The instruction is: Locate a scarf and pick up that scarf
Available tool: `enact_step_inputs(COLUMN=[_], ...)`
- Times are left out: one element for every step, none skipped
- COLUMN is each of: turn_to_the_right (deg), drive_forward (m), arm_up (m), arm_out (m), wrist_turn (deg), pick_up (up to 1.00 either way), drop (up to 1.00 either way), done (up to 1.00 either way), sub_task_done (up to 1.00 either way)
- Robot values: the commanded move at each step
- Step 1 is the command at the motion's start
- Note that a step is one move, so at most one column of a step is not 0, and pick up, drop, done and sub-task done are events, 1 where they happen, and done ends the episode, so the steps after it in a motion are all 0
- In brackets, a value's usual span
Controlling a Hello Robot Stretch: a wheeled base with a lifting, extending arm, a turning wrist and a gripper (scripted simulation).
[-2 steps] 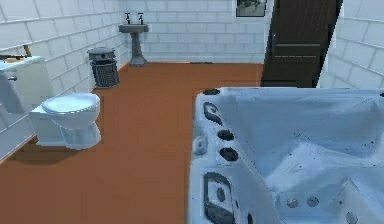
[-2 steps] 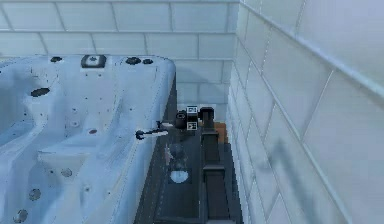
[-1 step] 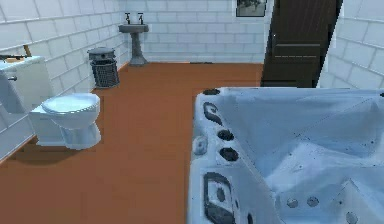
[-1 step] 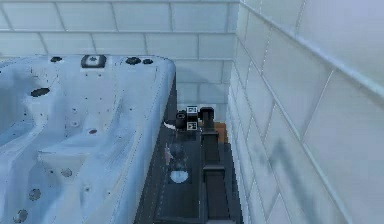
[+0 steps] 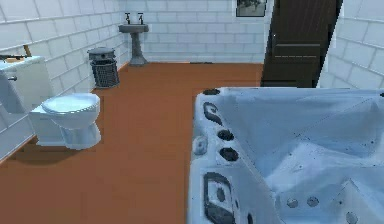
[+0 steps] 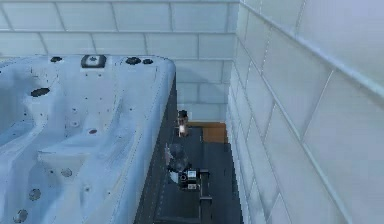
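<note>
Beside the tub (image 6: 80,110), gripper (image 6: 176,158) sits low along its outer flank; whether it holds anything cannot be told. Place of scarf undetermined; judged soft, light, limp: take a bunched fold

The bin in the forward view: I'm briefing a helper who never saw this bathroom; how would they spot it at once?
Look to the tiled back wall, where a grey pedestal sink stands. Left of the sink, on the red-brown floor by the corner, is the bin. It is the dark, slatted cylinder, unlike the white toilet nearer the camera.
</note>
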Motion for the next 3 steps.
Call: enact_step_inputs(turn_to_the_right=[0.0, 0.0, 0.0], drive_forward=[0.0, 0.0, 0.0], arm_up=[0.0, 0.1, 0.0], arm_out=[0.0, 0.0, 0.0], wrist_turn=[0.0, 0.0, 0.0], pick_up=[1.0, 0.0, 0.0], drop=[0.0, 0.0, 0.0], done=[0.0, 0.0, 1.0], sub_task_done=[0.0, 0.0, 0.0])
